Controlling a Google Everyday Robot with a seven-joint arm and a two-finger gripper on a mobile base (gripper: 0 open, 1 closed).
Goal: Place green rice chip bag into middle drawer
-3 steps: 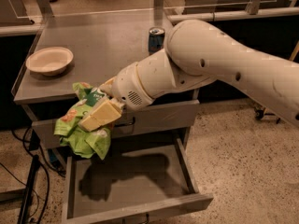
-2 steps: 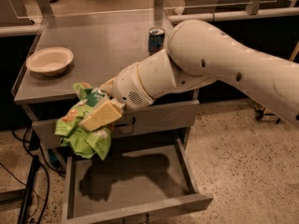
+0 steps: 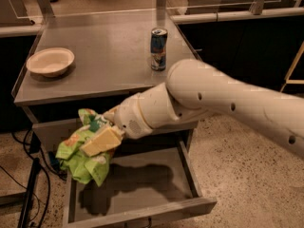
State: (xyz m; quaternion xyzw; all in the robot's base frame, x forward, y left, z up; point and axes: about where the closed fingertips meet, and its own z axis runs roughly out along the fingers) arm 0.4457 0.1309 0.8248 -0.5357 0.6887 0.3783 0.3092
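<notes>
Camera view: the smooth white arm's two-finger gripper (image 3: 100, 141) is clamped on the crinkly bright-green rice chip bag (image 3: 80, 159). It holds the bag over the left edge of the open, shallow grey steel middle drawer (image 3: 156, 186). A blue drink can (image 3: 158, 49) and a pale round bowl (image 3: 50, 61) stand on the flat metal tabletop (image 3: 109, 46).

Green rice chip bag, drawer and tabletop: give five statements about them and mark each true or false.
1. The gripper holds the green rice chip bag. True.
2. The bag lies flat on the bottom of the middle drawer. False: it hangs from the gripper above the drawer's left side.
3. The middle drawer is pulled open. True.
4. The blue drink can lies on its side. False: it stands upright on the tabletop.
5. The white bowl sits on the left of the tabletop, apart from the can. True.
</notes>
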